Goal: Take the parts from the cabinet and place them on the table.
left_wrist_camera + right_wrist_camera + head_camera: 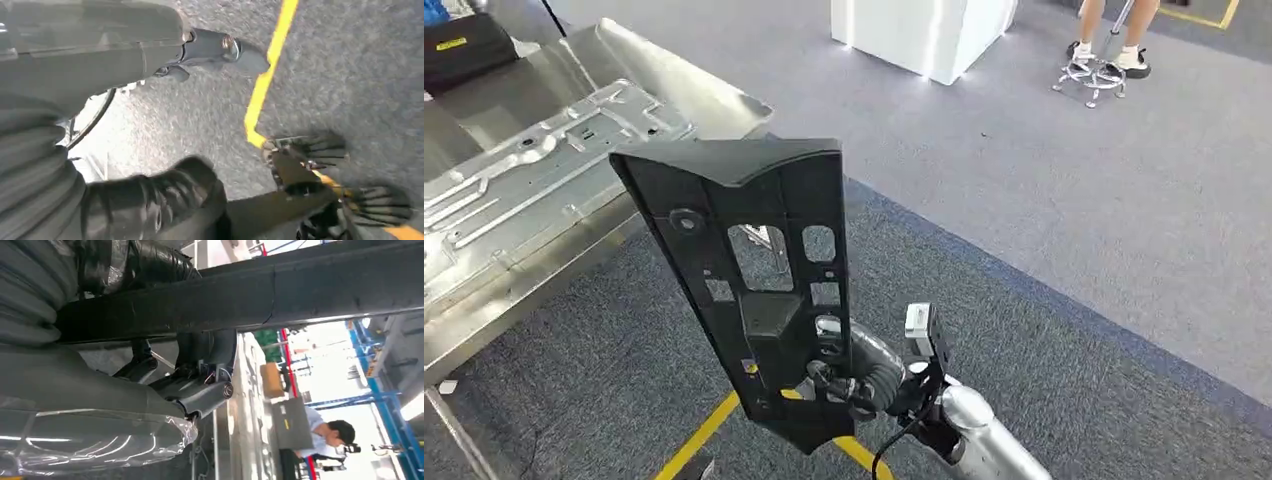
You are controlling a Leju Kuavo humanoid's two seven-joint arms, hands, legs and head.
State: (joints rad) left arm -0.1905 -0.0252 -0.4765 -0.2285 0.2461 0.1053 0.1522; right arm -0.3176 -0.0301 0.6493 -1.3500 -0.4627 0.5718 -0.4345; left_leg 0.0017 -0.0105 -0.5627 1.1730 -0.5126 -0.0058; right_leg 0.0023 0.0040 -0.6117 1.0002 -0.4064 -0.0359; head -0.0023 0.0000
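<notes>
Grey carpet floor (1074,200) with a yellow line (699,430), and off to the left a silver table (484,330) carrying a pressed sheet-metal panel (534,180) and a dark case (459,45). Farther back, a white block (924,35) and a person's legs (1114,30) beside a stool (1092,78). Held upright at centre: one black plastic part (754,270), a long flat bracket with cut-out windows, gripped at its narrow lower end by the right hand (839,375), fingers wrapped around the edge. Well short of the table, not yet set down. Probably light and stiff, with ribbing against flex; smooth plastic, so liable to pivot or slip when pinched so far from its middle. Better purchase likely nearer the windows or along a rim. Left hand (165,195) hanging over the carpet, dark fingers apparently spread wide with nothing in them, though blurred. Counted: one black part, one metal panel, one table, two people.
</notes>
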